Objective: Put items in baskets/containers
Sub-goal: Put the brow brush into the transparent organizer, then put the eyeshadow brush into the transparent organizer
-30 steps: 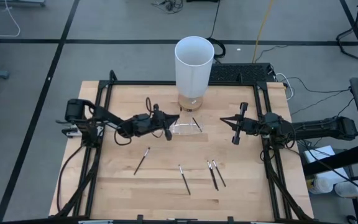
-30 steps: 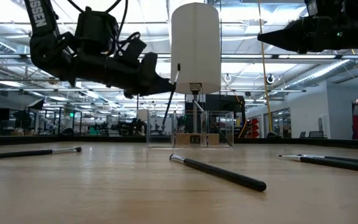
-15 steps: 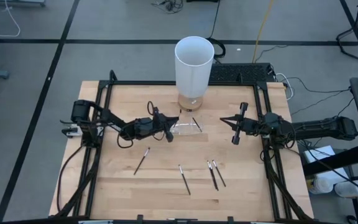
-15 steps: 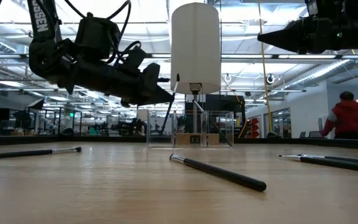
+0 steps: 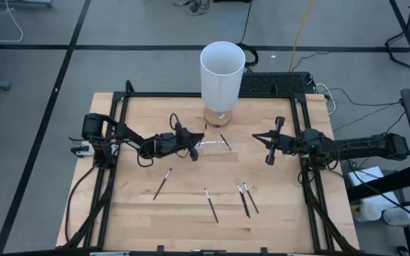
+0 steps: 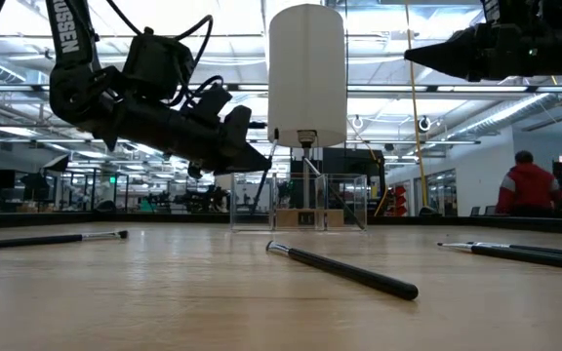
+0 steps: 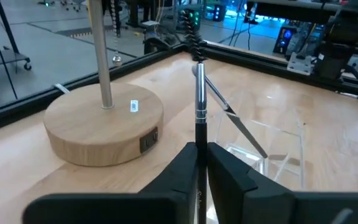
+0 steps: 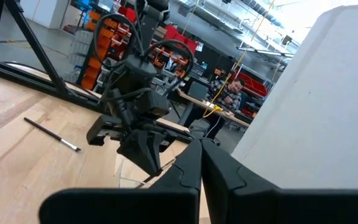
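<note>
Table: pale wooden top (image 5: 141,213) inside a black frame, grey workshop floor around it; a person in red (image 6: 520,190) shows far off in the low view.
Left gripper (image 5: 192,148): at about 10 o'clock from the table's middle, fingers pressed together on a thin dark stick (image 7: 199,102); the stick's metal collar rises past the fingertips, its handle runs on down below them.
Held stick, place: tilted, over the 9 o'clock edge of the clear container (image 5: 212,146); whether it touches the wall cannot be told.
Container: low, see-through, just at 6 o'clock of the white cylinder (image 5: 222,73); one stick (image 5: 225,141) already leans inside it. Its walls are hard to trace from above.
Cylinder's base: a round wooden disc (image 7: 104,127) with a metal post, the upper part cut off in the left wrist view.
Loose sticks: one at 8 o'clock (image 5: 161,183), one at 6 o'clock (image 5: 211,205), a pair close together at 5 o'clock (image 5: 245,198), all flat on the wood.
Right gripper (image 5: 270,155): waits at 3 o'clock, well apart from the container, fingers closed tip to tip, holding nothing.
</note>
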Controlling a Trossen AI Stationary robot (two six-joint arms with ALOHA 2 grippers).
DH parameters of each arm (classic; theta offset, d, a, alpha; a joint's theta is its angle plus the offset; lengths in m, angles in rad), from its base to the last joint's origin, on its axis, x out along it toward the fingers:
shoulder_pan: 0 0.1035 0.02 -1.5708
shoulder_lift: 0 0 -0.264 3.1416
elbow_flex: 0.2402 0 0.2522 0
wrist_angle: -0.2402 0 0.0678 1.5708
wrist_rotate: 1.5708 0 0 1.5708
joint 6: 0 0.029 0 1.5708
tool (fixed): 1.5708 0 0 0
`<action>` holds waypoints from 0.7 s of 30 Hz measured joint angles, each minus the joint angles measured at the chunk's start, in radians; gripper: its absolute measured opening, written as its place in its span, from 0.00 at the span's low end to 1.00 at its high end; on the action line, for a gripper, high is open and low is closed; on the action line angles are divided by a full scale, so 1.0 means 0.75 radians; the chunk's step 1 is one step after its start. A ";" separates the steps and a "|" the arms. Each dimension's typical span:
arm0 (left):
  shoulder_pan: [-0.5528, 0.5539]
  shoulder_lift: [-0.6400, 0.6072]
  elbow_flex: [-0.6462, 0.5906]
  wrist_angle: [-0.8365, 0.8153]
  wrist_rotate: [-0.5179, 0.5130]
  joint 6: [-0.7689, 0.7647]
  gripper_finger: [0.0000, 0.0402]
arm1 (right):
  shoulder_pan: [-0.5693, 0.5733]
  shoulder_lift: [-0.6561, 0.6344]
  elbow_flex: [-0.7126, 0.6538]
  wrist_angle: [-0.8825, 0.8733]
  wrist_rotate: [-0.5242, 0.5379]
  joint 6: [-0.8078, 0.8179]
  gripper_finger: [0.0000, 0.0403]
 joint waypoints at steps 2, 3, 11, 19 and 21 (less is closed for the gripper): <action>0.000 0.000 0.000 -0.001 0.002 0.000 0.16 | 0.000 0.000 0.000 0.003 -0.001 0.001 0.00; 0.000 0.000 0.000 0.000 0.000 -0.001 0.18 | 0.000 0.000 0.000 0.003 -0.002 0.001 0.00; -0.010 -0.087 0.000 0.011 -0.010 0.085 0.34 | 0.000 -0.001 0.000 -0.005 -0.002 0.004 0.00; -0.169 -0.742 -0.064 -0.455 -0.255 0.497 0.33 | 0.000 -0.001 0.000 -0.048 -0.003 0.039 0.00; -0.198 -0.933 -0.080 -0.690 -0.325 0.568 0.29 | 0.000 0.002 0.000 -0.052 -0.003 0.039 0.00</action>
